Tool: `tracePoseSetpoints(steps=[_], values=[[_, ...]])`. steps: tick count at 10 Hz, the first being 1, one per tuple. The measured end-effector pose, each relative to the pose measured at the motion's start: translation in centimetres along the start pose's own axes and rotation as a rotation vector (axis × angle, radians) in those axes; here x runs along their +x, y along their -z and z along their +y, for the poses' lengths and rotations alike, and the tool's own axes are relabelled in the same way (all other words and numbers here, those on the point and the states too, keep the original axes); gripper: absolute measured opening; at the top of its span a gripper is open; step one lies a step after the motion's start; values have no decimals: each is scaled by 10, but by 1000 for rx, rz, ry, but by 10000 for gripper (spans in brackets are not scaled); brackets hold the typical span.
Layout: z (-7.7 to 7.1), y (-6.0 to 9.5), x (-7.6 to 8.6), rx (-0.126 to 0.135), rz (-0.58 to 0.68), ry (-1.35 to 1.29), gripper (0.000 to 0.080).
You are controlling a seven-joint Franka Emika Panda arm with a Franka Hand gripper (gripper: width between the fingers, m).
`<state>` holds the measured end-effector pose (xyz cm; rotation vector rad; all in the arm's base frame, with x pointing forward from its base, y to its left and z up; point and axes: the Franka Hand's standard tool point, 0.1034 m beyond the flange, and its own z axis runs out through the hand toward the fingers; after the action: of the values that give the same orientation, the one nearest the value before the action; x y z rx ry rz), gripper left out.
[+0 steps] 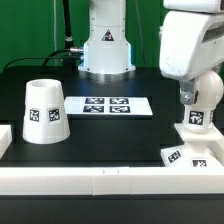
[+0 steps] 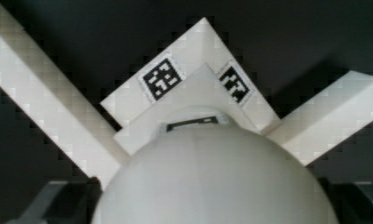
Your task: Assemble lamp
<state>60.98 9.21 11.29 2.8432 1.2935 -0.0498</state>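
Holding the bulb (image 2: 209, 175) upright in the gripper (image 1: 196, 113), jaws closed on its sides, round top toward the wrist camera. Directly over the base (image 1: 186, 152) at the near right of the scene. Cannot tell whether the foot of the bulb and the socket already touch. Seen from the wrist, centred over the base. Probably kept vertical and centred so as to go straight down into the socket without cocking. Base tucked into the angle where two white rails (image 2: 41, 95) meet, likely braced there against sliding or turning under a twist. Shade (image 1: 45, 110) parked on its wide end at the left, well apart, presumably out of the arm's way until the bulb is seated. Between shade and base, slightly farther back: the marker board (image 1: 110, 105), flat on the table.
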Motion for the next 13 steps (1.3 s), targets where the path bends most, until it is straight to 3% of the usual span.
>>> tracePoseSetpoints(steps=[7,13], values=[[-3,-1,2,18,6,-568,577],[-6,-1,5,58,10,-1014,577]])
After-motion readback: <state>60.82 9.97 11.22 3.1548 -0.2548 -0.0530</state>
